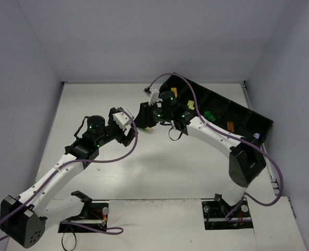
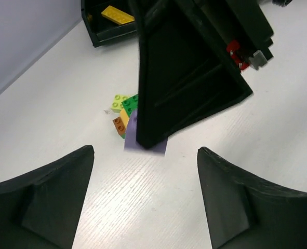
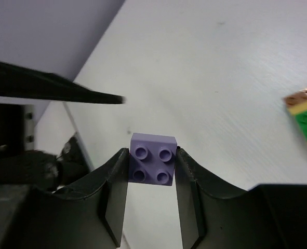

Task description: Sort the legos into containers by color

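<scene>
Two grippers: one left gripper, one right gripper. One black divided tray. Five bricks show clearly outside it: one lime brick, one dark green brick, one yellow brick, one orange-brown brick and one lilac brick. One yellow plate lies in the tray; the other pieces there are too small to count.

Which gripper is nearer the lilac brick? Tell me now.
Right. The right gripper is shut on the lilac brick; the left gripper hangs open just short of it, not touching.
</scene>
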### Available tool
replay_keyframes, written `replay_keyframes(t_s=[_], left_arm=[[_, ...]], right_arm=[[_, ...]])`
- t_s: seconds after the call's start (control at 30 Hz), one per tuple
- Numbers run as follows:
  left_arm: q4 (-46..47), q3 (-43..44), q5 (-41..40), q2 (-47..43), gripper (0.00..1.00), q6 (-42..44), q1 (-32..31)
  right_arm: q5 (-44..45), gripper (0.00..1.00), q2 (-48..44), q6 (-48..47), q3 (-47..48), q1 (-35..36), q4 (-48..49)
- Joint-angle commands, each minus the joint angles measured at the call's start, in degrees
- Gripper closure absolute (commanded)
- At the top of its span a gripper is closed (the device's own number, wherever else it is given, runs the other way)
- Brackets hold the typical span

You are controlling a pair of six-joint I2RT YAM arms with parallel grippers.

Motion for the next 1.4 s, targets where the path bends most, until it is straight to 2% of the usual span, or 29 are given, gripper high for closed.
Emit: replay_keyframes(t_s=[0.0, 0.03, 0.2, 0.23, 0.37, 0.47, 0.67, 0.8, 1.0, 1.1, 1.2, 1.37], left_arm=[[4.85, 1.19, -3.57, -1.24, 0.25, -3.82, 0.06], [4.32, 1.28, -4.63, -1.24, 0.24, -4.88, 0.06], [0.72, 1.64, -12.71, -1.16, 0.23, -11.04, 0.15], [0.02, 1.64, -14.12, -1.16, 0.23, -13.05, 0.15], [-0.08, 1.37, -20.01, -0.98, 0.23, -16.14, 0.24], [-2.1, 1.63, -22.99, -0.98, 0.23, -18.51, 0.15], [-4.64, 2.68, -27.49, -0.81, 0.23, -21.5, 0.06], [-7.28, 3.65, -28.19, 0.34, 0.23, -21.77, 0.06], [-8.34, 4.54, -28.99, 0.95, 0.23, -20.63, -0.03], [-8.34, 4.36, -28.72, 0.95, 0.23, -20.1, -0.12], [-8.6, 4.45, -28.81, 0.69, 0.23, -19.75, -0.12], [-8.52, 4.53, -28.37, 1.3, 0.23, -19.4, -0.03]], right_arm=[[11.97, 1.0, -3.27, -3.12, -1.01, -4.06, -1.27], [17.65, 1.0, -4.5, -3.21, -1.89, -5.48, -2.15], [35.17, 1.0, -10.99, -1.98, -9.62, -17.06, -4.96], [42.33, 1.0, -12.14, -1.2, -10.5, -18.66, -5.49], [54.84, 1.0, -16.46, -0.49, -13.32, -26.39, -8.13], [59.62, 1.0, -18.74, 0.12, -14.73, -33.77, -9.71], [61.13, 1.0, -19.19, 1.01, -16.75, -51.24, -11.56], [61.56, 1.0, -17.53, 0.74, -16.75, -57.59, -11.3], [59.02, 0.96, -10.93, 0.04, -15.26, -61.03, -11.12], [57.17, 0.87, -8.03, -0.4, -14.47, -61.83, -10.77], [56.47, 0.82, -5.92, -1.98, -13.33, -61.83, -10.77], [54.54, 0.54, -5.74, -2.95, -12.36, -61.74, -10.68]])
